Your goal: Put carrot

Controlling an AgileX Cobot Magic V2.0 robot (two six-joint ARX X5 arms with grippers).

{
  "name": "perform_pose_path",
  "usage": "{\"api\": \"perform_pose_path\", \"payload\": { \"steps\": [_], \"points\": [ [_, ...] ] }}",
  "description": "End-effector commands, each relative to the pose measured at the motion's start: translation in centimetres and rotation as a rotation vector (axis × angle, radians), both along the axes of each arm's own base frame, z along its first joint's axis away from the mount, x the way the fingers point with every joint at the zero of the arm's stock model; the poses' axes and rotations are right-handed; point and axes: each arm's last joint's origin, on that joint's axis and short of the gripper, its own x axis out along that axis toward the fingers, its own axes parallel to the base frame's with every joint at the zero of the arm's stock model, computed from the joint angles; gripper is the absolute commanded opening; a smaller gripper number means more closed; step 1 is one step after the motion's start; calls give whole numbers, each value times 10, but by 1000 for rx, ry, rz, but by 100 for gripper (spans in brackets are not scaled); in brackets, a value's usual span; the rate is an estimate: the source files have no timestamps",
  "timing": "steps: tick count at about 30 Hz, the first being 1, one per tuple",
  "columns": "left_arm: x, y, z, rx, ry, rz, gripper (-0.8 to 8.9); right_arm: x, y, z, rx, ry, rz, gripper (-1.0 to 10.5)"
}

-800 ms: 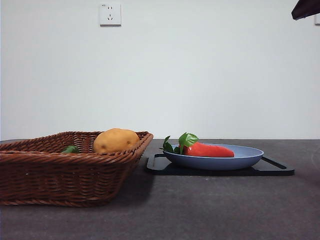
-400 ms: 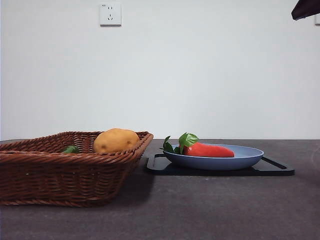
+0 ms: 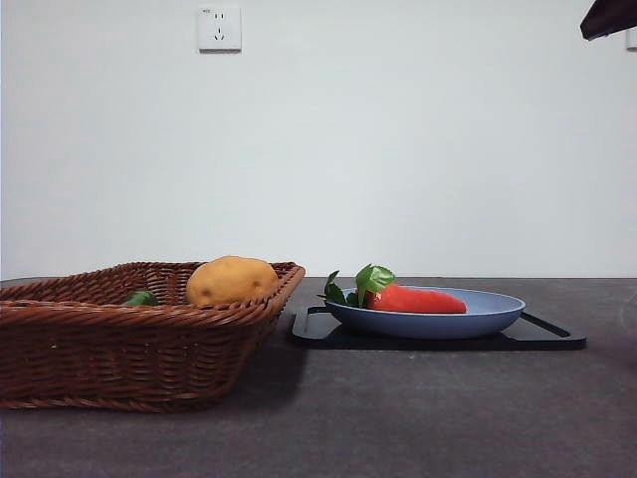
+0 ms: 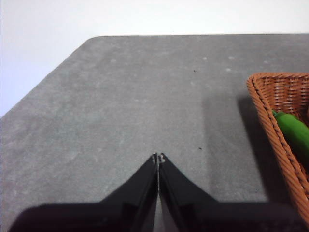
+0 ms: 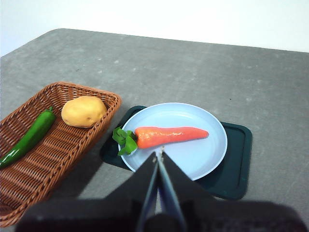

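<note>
The carrot, red-orange with green leaves at its thick end, lies across a light blue plate. The plate rests on a black tray. My right gripper is shut and empty, held high above the plate's near rim; in the front view only a black arm tip shows at the top right corner. Over bare table beside the basket corner, my left gripper is shut with nothing in it.
A brown wicker basket stands left of the tray. It holds a yellow-brown potato and a green pepper. A wall socket is on the white wall behind.
</note>
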Motion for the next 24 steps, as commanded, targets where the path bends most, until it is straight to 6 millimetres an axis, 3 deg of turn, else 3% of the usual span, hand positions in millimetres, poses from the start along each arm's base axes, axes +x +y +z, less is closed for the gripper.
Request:
{"api": "perform_pose_path", "payload": {
  "steps": [1,12,24],
  "points": [
    [0,0,-3,-6,1,4,8,0,1,3,20,-12,0,11],
    [2,0,-23,-31,55,8,8,0,1,3,20,-12,0,11],
    [-2,0,-12,-25,-77,10,8,0,1,4,20,-12,0,11]
  ]
}}
